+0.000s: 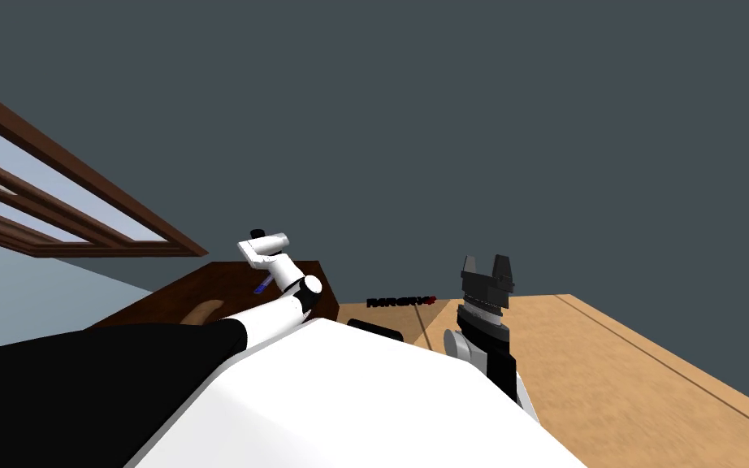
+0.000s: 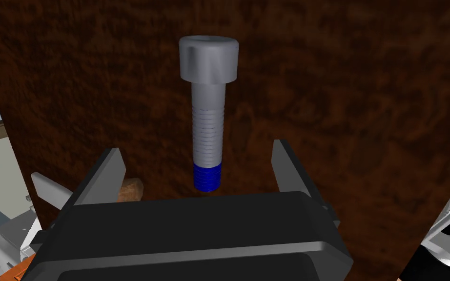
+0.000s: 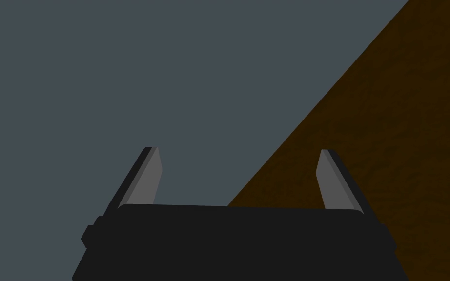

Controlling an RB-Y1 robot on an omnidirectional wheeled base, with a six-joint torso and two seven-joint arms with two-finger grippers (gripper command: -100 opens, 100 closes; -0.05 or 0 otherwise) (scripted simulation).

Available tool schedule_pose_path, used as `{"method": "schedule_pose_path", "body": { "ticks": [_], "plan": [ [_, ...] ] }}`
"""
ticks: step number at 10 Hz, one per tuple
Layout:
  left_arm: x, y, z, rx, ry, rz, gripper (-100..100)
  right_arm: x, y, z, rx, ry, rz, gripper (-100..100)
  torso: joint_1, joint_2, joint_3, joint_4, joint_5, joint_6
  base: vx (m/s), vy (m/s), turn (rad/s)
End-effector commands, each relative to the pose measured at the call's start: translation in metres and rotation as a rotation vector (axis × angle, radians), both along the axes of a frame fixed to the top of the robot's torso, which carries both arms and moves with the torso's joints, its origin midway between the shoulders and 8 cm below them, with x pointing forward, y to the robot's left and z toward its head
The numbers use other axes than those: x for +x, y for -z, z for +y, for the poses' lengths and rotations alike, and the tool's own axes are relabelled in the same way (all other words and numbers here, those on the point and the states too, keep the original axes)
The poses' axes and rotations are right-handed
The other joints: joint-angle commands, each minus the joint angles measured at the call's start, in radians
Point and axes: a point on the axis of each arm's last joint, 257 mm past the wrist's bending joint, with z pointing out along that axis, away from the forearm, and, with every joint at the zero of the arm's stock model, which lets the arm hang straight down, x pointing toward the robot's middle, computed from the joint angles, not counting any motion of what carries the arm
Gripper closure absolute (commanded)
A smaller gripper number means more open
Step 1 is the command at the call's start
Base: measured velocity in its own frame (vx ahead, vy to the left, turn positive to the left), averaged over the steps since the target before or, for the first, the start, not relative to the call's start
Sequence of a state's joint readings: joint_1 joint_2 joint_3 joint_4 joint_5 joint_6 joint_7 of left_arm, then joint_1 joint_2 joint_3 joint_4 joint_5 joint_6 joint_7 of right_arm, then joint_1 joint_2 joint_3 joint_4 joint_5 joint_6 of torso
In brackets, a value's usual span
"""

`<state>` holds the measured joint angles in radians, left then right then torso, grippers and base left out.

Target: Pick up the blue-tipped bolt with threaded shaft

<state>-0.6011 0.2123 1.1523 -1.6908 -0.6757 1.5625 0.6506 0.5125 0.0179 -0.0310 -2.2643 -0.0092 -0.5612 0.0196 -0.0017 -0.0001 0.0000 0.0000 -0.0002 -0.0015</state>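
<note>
The bolt (image 2: 208,117) lies on a dark brown wooden tabletop (image 2: 356,97). It has a grey round head, a grey threaded shaft and a blue tip (image 2: 207,178) that points toward my left gripper (image 2: 197,150). That gripper is open, with one finger on each side of the blue tip, neither touching it. In the head view the bolt shows as a small blue sliver (image 1: 263,283) just below my white left wrist (image 1: 267,246), over the brown table (image 1: 202,288). My right gripper (image 1: 487,262) is held up to the right, open and with nothing in it (image 3: 239,150).
A small light brown lump (image 2: 131,189) lies on the table by one left finger. A brown-framed window (image 1: 56,203) is on the left. Light wooden floor (image 1: 625,366) stretches to the right, with a small black object (image 1: 399,301) on it.
</note>
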Motion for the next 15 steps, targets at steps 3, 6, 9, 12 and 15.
{"method": "schedule_pose_path", "body": {
  "ticks": [3, 6, 9, 12, 15],
  "plan": [
    [0.005, 0.019, -0.025, -0.089, 0.052, 0.034, -100, 0.0, 0.0, 0.0, 0.0, 0.0, 0.0, 0, 0.004, 0.0, 0.0, 0.0, 0.001, 0.0, -0.009, 0.039, 0.123],
    [-0.003, 0.047, -0.051, -0.158, 0.084, 0.085, -100, 0.0, 0.0, 0.0, 0.0, 0.0, 0.0, 0, 0.012, 0.001, 0.0, 0.0, 0.003, 0.0, -0.017, 0.131, 0.109],
    [0.003, 0.055, -0.047, -0.142, 0.085, 0.078, -100, 0.0, 0.0, 0.0, 0.0, 0.0, 0.0, 0, 0.004, 0.001, 0.0, 0.0, 0.001, 0.0, -0.004, 0.026, 0.019],
    [0.004, 0.062, -0.047, -0.142, 0.09, 0.08, -100, 0.0, 0.0, 0.0, 0.0, 0.0, 0.0, 0, 0.004, -0.001, -0.001, 0.0, 0.001, 0.0, 0.014, 0.016, 0.026],
    [0.004, 0.062, -0.047, -0.141, 0.091, 0.079, 100, 0.0, 0.0, 0.0, 0.0, 0.0, 0.0, 0, 0.004, 0.0, 0.0, 0.0, 0.001, 0.0, 0.0, 0.0, 0.0]
  ]
}}
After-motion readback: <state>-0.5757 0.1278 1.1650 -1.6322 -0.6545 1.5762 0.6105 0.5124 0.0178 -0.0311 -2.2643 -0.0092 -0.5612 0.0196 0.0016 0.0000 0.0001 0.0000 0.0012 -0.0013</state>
